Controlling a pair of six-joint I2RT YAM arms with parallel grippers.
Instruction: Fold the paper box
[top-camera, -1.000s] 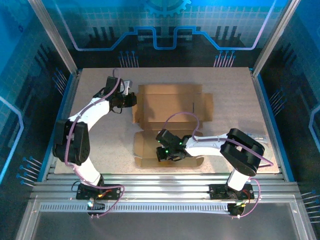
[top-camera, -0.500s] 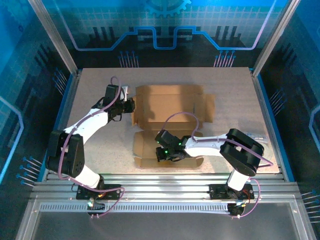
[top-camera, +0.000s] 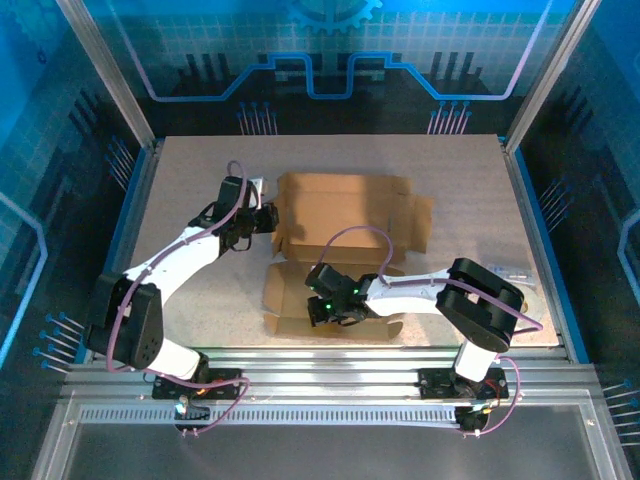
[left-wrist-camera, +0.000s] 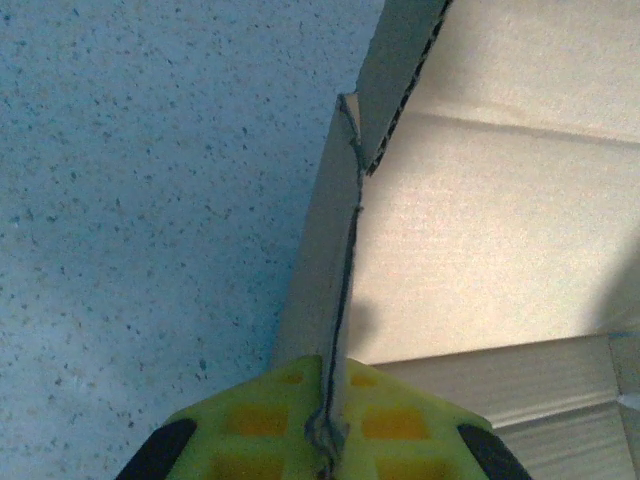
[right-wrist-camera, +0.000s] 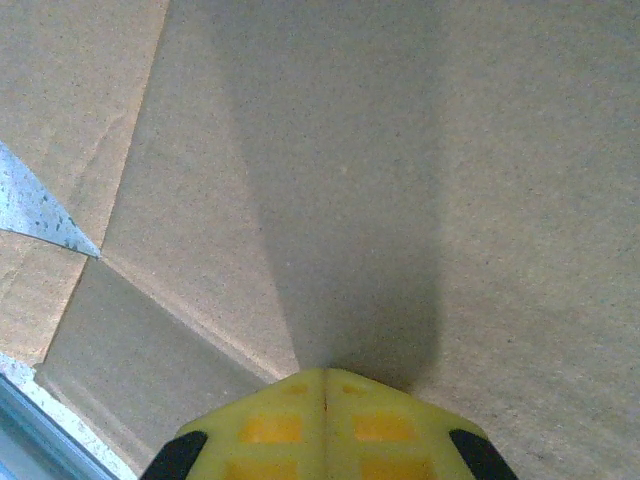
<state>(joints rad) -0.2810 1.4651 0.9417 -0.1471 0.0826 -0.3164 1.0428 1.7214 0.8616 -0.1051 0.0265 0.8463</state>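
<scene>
The paper box (top-camera: 345, 215) is a brown die-cut cardboard sheet lying opened out on the middle of the table, with its near panel reaching toward the front edge. My left gripper (top-camera: 268, 218) is at the box's left side, shut on the thin edge of the left side flap, which stands upright. In the left wrist view that flap (left-wrist-camera: 335, 250) runs up from between the yellow fingers (left-wrist-camera: 280, 400). My right gripper (top-camera: 322, 308) is shut and rests tip-down on the near panel (right-wrist-camera: 450, 150).
The speckled table (top-camera: 200, 160) has bare room to the left and behind the box. Aluminium rails (top-camera: 320, 365) run along the near edge. A small pale object (top-camera: 515, 272) lies by the right arm's elbow. Blue walls stand around the table.
My left gripper has moved nearer with the side flap, bringing it more upright, and the box has shifted slightly right. My right gripper has edged slightly left on the near panel.
</scene>
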